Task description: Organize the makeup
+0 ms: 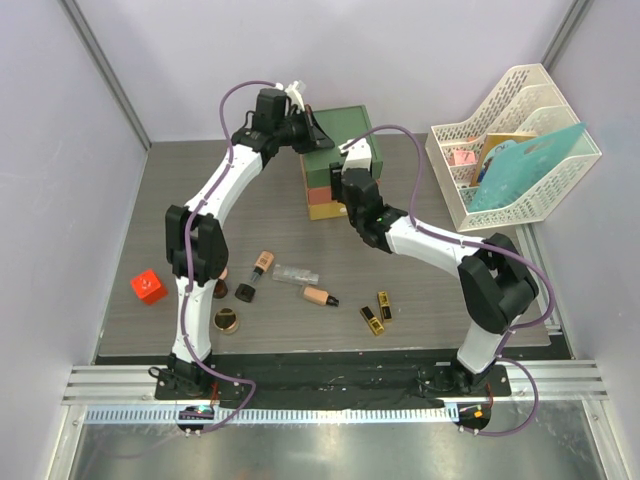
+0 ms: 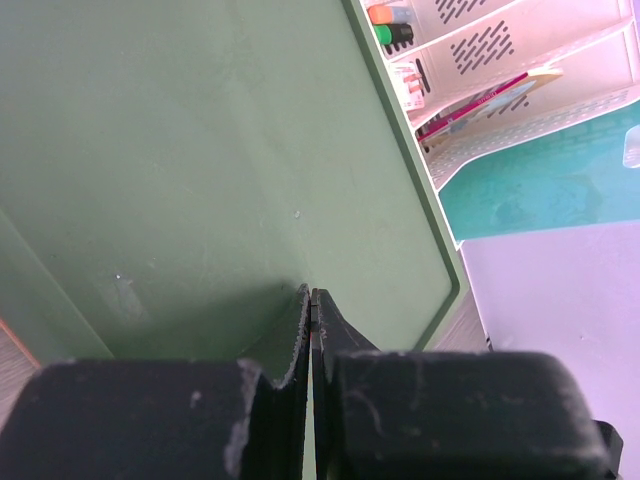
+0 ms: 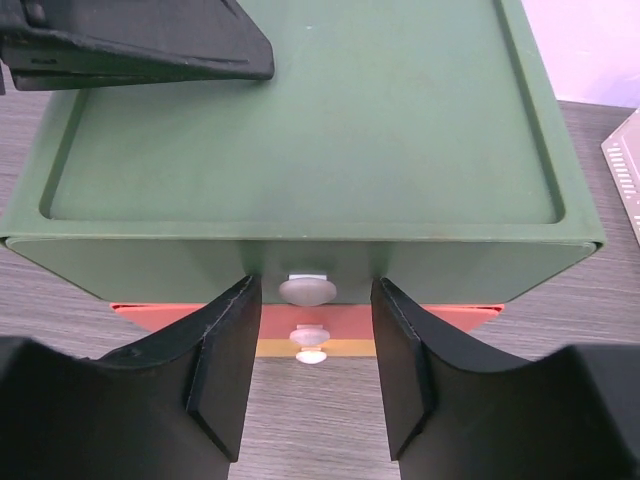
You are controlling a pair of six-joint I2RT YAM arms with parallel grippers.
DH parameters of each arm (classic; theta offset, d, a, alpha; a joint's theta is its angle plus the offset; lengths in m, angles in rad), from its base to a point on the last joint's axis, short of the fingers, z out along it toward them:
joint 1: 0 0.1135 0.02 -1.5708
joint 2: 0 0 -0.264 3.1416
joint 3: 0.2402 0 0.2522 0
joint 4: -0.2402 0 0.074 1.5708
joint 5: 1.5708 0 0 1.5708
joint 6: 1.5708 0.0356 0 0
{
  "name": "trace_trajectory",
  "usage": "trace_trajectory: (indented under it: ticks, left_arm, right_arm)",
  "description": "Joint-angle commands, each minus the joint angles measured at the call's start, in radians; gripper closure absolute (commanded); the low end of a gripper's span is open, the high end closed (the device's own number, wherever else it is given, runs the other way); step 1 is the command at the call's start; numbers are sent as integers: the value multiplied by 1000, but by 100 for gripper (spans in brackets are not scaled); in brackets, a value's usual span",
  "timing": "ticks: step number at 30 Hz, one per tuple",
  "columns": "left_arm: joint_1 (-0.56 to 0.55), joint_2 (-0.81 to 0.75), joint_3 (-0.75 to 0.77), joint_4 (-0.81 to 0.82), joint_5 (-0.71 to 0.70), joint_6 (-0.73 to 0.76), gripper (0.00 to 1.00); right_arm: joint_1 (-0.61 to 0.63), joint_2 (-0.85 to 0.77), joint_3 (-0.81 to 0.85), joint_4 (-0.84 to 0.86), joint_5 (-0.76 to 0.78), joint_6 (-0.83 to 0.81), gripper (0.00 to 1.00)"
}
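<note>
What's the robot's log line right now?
left gripper: shut, on green box top | right gripper: open around top drawer knob | makeup: on table

Grey wood-grain table [image 1: 150, 200] between pale lilac walls [image 1: 400, 50].

I'm looking into a robotics lab test cell: plain lavender panels [image 1: 60, 150] wall in a grey wood-grain table [image 1: 430, 310], and aluminium rails [image 1: 110, 385] along its near edge carry the cabled left arm [image 1: 215, 200] and right arm [image 1: 440, 245].
</note>
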Motion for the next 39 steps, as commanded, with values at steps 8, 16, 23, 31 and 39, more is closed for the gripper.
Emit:
trace_trajectory:
  ticks: [8, 16, 23, 31, 39]
  left_arm:
    - [4, 31, -58, -98, 15, 37, 100]
    - [4, 24, -91, -99, 15, 39, 100]
    - [4, 29, -84, -112, 6, 45, 100]
    - [13, 34, -77, -124, -2, 40, 100]
    - [20, 44, -83, -122, -9, 21, 100]
  right_arm:
    - [-7, -57, 33, 97, 61, -50, 51]
    - [-7, -60, 30, 82, 37, -48, 85]
    - [-6, -85, 21, 40, -9, -22, 99]
    - [-6, -168, -39, -47, -129, 33, 99]
    - [-6, -243, -81, -158, -201, 101, 99]
